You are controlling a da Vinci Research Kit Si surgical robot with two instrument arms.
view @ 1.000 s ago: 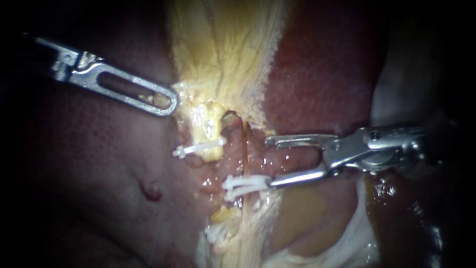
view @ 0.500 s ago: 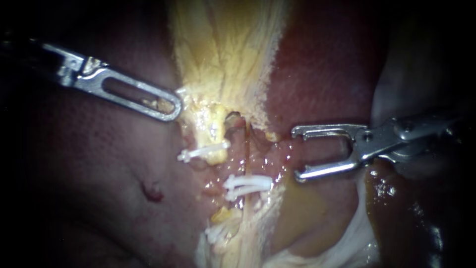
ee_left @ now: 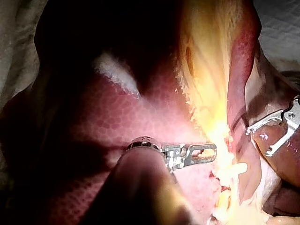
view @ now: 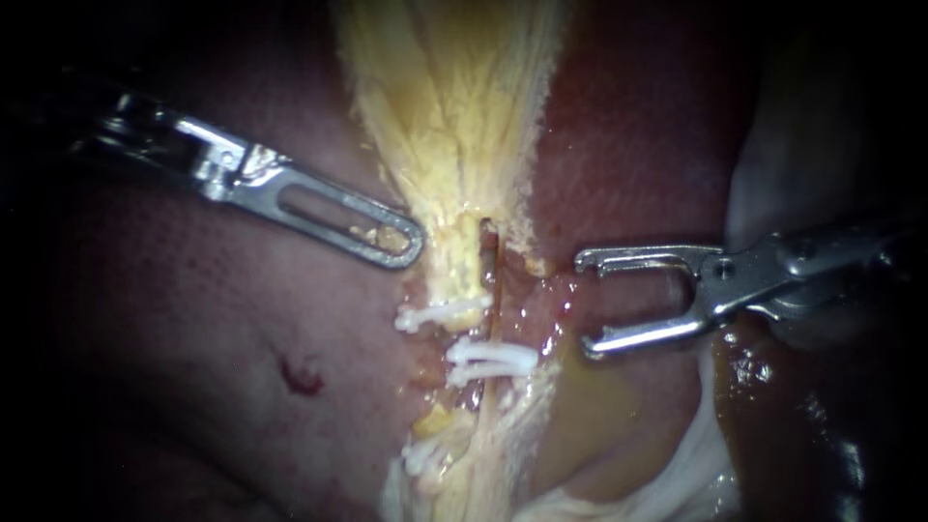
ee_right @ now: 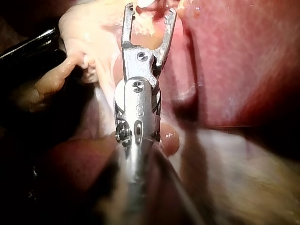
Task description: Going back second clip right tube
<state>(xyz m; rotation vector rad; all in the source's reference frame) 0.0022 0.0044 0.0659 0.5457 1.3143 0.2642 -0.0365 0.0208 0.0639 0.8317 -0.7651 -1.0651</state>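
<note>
The thin right tube (view: 495, 280) runs down from the pale yellow gallbladder tissue (view: 454, 106). A pair of white clips (view: 488, 358) crosses it, and one white clip (view: 440, 314) sits on the stump to its left. My right instrument (view: 585, 302) stands to the right of the tube, apart from the clips, with its jaws open and empty; the right wrist view shows the same gap (ee_right: 150, 11). My left instrument (view: 401, 242) comes from the upper left, its slotted jaws shut on the edge of the yellow tissue (ee_left: 208, 152).
Dark red liver (view: 193, 319) lies on both sides, with a small red nick (view: 300, 375) at lower left. More white clips (view: 425, 454) sit lower on the stalk. Whitish tissue (view: 696, 464) lies under my right instrument.
My right instrument has drawn back to the right, off the paired clips, jaws still open. My left instrument moved right and down with the yellow tissue, and the single clip shifted right.
</note>
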